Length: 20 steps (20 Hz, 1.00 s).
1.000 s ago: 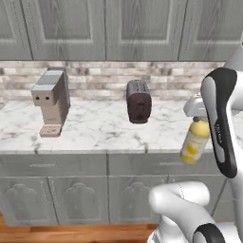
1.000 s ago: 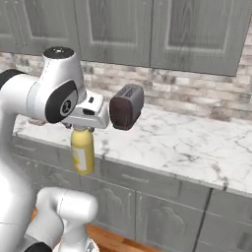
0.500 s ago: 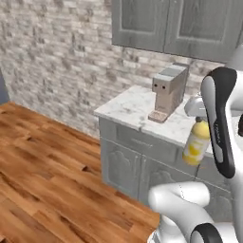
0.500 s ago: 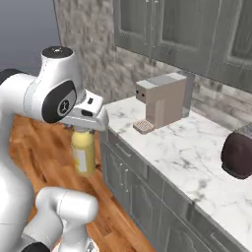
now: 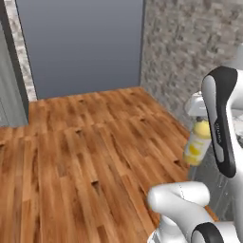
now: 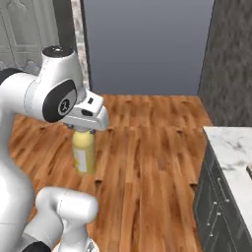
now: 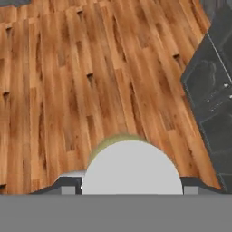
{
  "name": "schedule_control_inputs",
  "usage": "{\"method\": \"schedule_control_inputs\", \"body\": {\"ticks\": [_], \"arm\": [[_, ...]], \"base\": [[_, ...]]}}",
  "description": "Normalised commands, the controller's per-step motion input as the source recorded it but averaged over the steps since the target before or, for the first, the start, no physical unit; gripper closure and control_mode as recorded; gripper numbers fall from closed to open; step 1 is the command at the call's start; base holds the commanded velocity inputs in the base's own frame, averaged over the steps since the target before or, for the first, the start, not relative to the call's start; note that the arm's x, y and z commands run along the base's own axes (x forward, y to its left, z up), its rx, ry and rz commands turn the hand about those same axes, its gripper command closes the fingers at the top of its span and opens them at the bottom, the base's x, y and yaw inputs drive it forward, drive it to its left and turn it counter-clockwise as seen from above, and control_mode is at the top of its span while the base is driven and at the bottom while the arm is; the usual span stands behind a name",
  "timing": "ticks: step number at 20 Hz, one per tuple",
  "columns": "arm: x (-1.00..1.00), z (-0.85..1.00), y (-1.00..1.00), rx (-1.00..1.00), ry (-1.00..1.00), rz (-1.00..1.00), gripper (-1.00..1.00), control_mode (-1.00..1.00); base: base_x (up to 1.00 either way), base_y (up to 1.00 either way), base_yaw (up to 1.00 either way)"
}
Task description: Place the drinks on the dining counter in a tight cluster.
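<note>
left base view: the gripper [image 5: 201, 124] hangs off the arm at the right edge with the yellow juice bottle [image 5: 196, 144] dangling under it, pale cap up top, well above the wooden floor [image 5: 90, 152]. Brick wall [image 5: 190, 52] behind it, big grey-blue panel [image 5: 80, 45] further back. No dining counter here.

right base view: same bottle [image 6: 84, 152] hanging upright below the hand [image 6: 84, 129], jaws clamped on its neck/cap area, fairly wide since it's a chunky bottle. A corner of marble worktop [image 6: 231, 152] with grey cabinets [image 6: 216, 211] sits at the lower right, but I'd say that's not the island we want.

hand view: the pale cap [image 7: 132, 168] sits right between the finger tips [image 7: 131, 186], yellow rim peeking around it, floor [image 7: 90, 81] far below, dark cabinet fronts [image 7: 213, 99] at the right.

step in hand: carrying, I reckon. Bottle's gripped and in transit over open floor, not placed yet.

next move: needs the island in front of the base first, then lower the bottle upright close to wherever the other drinks go, and only then let go.

containers: just the juice bottle, capped, yellow all the way up as far as I can tell.
</note>
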Motion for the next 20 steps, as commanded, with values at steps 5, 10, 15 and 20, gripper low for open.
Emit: {"method": "schedule_control_inputs", "body": {"ticks": [5,10,15,20], "arm": [[0.0,0.0,0.0,0.0,0.0,0.0,1.0,1.0],[0.0,0.0,0.0,0.0,0.0,0.0,1.0,1.0],[0.0,0.0,0.0,0.0,0.0,0.0,1.0,1.0],[0.0,0.0,0.0,0.0,0.0,0.0,1.0,1.0]], "base": [[0.72,0.29,0.69],[1.0,0.02,0.23],[1.0,0.01,0.01],[1.0,0.18,0.25]]}}
